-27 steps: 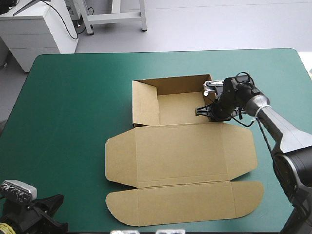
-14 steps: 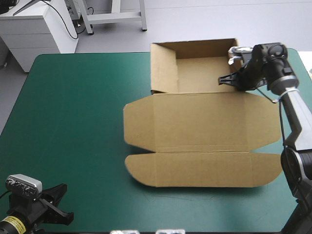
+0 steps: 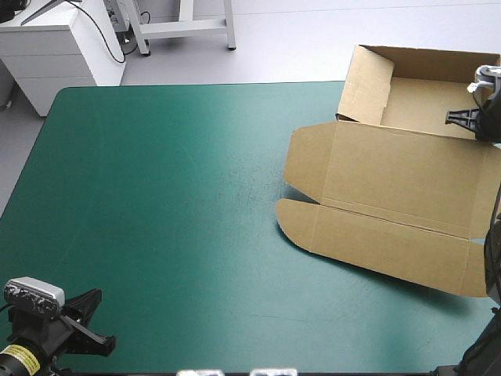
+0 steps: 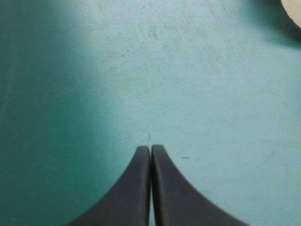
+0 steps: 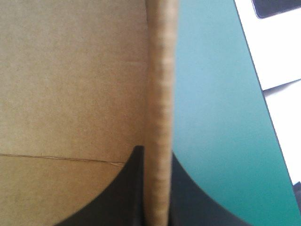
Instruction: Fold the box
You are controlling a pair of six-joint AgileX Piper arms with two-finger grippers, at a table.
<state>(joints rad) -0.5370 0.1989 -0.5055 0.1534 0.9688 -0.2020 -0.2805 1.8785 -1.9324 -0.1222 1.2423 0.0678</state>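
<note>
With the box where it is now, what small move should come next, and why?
Probably lower the brown cardboard box onto the table's right side. The right claw is shut on its raised wall, its tray end reaches past the teal-green cover's far edge, and the shut left claw is at the near-left corner.

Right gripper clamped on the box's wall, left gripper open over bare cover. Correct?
Not quite. The left gripper is shut, not open: the left wrist view shows it closed to one pointed arch over the teal-green cover. The right gripper is clamped on a wall of the box.
</note>
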